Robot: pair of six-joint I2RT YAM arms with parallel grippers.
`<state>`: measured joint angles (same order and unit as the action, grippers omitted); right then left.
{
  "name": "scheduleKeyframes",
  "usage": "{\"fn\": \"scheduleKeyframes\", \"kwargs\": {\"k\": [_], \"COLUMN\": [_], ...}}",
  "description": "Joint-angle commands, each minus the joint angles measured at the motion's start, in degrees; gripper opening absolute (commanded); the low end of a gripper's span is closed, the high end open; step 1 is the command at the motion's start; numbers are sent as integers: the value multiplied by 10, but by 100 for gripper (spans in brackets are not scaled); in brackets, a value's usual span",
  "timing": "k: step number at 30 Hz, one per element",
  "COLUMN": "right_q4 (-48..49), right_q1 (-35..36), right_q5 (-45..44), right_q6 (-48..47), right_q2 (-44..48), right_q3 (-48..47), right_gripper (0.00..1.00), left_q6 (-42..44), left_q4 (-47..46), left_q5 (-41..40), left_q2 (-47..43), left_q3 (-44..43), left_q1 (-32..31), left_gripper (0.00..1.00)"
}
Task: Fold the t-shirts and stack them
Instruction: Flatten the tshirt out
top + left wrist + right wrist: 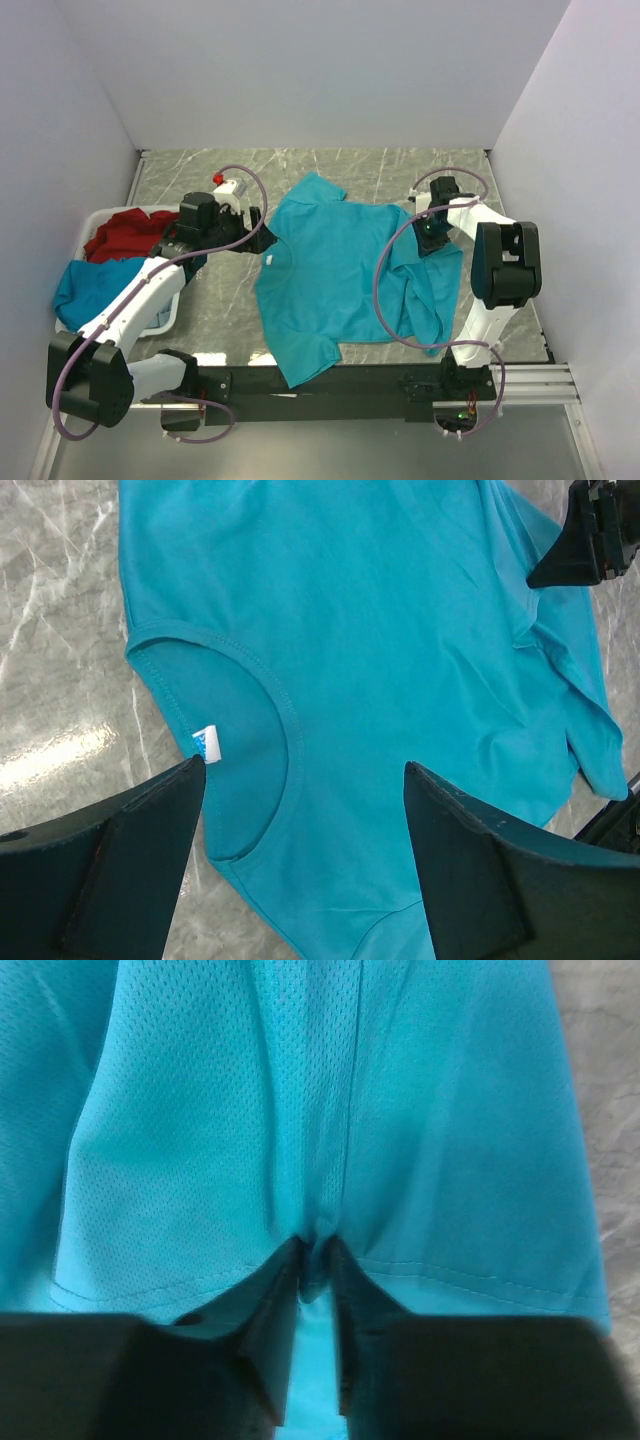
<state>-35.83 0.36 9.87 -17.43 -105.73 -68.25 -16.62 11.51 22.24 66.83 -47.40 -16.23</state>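
Observation:
A teal-blue t-shirt (335,275) lies spread on the marble table, its collar (270,695) and white tag toward the left arm. My left gripper (262,238) hovers open and empty over the collar; in the left wrist view its gripper (305,770) straddles the neckline without touching it. My right gripper (432,238) is shut on the shirt's hem edge at the right side; the right wrist view shows the gripper (317,1255) pinching a fold of teal cloth (320,1110). A red t-shirt (125,232) and another teal-blue one (85,285) lie in the basket.
A white plastic basket (165,310) stands at the left edge of the table. White walls close in the back and both sides. Bare marble (220,295) shows between the basket and the shirt. Arm cables loop over the shirt's right part.

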Motion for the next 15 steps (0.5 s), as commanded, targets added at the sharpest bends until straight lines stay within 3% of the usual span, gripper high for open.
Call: {"fn": "scheduleKeyframes", "kwargs": {"k": [1,6,10,15], "right_q4": [-7,4,-5,-21], "right_q1": [-1,0,-22,-31], "right_q5": [-6,-23,-28,-6], "right_q6": [4,4,-1,-13], "right_q2": [-4,41,63,55], "right_q3": [-21,-21,-34,-46], "right_gripper": [18,3,4,15], "left_q6": [10,11,11,12], "left_q4": [-12,-12,-12,-12], "left_q5": [9,7,8,8], "left_q2": [-15,-13,-10,-10], "left_q3": [-16,-15,-16,-14], "left_q1": [-1,-1,-2,-1], "left_gripper": [86,86,86,86]}}
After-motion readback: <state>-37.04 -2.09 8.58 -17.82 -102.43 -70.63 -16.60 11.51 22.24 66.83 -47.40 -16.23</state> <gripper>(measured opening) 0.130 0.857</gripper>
